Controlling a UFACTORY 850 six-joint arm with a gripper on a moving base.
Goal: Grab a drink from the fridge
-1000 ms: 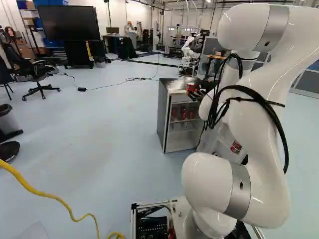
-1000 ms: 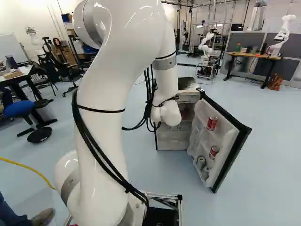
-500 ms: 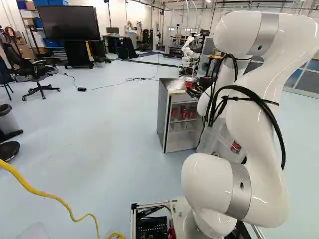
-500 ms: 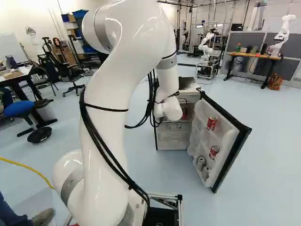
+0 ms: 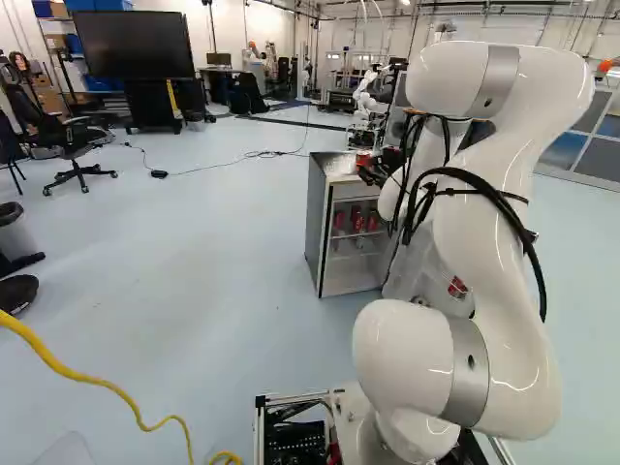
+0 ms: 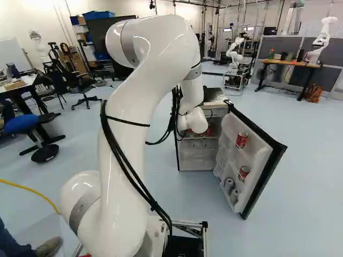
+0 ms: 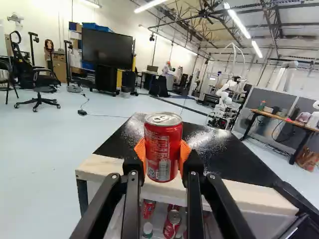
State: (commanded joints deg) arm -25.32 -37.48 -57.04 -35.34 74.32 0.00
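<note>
Fingers point(image 5: 368, 171) grip 1 red can point(image 7: 163, 137), its barcode point(image 7: 163, 170) showing.

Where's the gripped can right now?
Wrist view: the red can is upright between the orange pads of the gripper, at the open-front edge of the fridge top. Left base view: toward the fridge top's right end.
</note>
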